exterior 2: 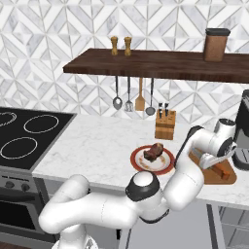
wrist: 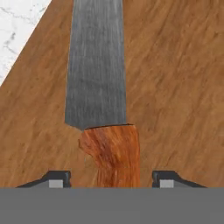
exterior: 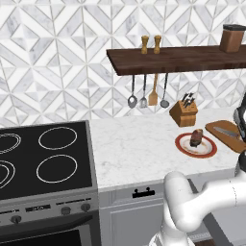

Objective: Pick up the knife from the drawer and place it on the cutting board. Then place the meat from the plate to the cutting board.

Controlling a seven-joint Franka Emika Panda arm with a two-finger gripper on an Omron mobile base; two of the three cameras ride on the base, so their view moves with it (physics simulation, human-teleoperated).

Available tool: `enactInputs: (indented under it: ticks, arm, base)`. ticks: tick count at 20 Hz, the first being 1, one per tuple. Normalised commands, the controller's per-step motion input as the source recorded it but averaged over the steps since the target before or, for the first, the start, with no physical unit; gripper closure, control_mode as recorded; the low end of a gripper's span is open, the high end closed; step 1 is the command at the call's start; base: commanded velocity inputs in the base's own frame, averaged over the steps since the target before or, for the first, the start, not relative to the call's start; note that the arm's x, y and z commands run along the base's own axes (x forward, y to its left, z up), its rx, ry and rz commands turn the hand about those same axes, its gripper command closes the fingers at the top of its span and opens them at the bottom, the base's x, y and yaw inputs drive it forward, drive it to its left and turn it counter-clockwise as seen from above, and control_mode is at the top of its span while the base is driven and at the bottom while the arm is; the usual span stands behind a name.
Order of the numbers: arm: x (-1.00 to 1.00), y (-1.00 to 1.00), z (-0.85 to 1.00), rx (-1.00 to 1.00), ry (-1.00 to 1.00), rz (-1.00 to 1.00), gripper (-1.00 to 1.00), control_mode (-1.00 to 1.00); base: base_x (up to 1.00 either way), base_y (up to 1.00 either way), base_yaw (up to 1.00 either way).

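The knife (wrist: 97,74) lies flat on the brown cutting board (wrist: 179,87), grey blade pointing away and reddish wooden handle nearest the hand. My gripper (wrist: 111,179) hangs just above the handle, open, with a gap between each fingertip (wrist: 56,178) and the wood. From the base, the gripper (exterior 2: 214,163) sits over the cutting board (exterior 2: 222,178) at the right end of the counter. The knife (exterior: 227,132) also shows on the board (exterior: 218,129). To the board's left, the meat (exterior 2: 153,151) rests on the red-rimmed white plate (exterior 2: 168,164). The drawer's dark handle (exterior: 211,222) sticks out below the counter.
A wooden knife block (exterior 2: 165,124) stands behind the plate, under a dark wall shelf (exterior 2: 160,62) hung with utensils. A dark appliance (exterior 2: 242,131) sits right of the board. The stove (exterior: 41,156) is far left, with bare marble counter (exterior: 134,149) between.
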Motion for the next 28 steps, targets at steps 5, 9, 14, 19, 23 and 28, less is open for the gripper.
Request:
enactInputs:
  ticks: [5, 9, 14, 19, 23, 28]
  arm:
    - [-0.44, 0.56, 0.7, 0.0, -0.11, -0.05, -1.0, -1.0]
    - [-0.22, 0.96, 0.65, -0.02, -0.06, -0.12, -1.0, -1.0]
    - [-0.47, 1.0, 0.17, -0.01, -0.09, -0.33, -1.0, -1.0]
    - [-0.6, 1.0, 0.04, 0.07, -0.15, -0.39, -1.0, -1.0]
    - [-0.45, 1.0, 0.01, 0.08, -0.1, -0.44, -1.0, -1.0]
    - [0.01, 0.87, 0.21, 0.05, -0.1, -0.48, -1.0, -1.0]
  base:
    - [0.0, 0.0, 0.0]
    - [0.0, 0.0, 0.0]
    - [0.0, 0.0, 0.0]
    - [0.0, 0.0, 0.0]
    - [0.0, 0.0, 0.0]
    - [0.0, 0.0, 0.0]
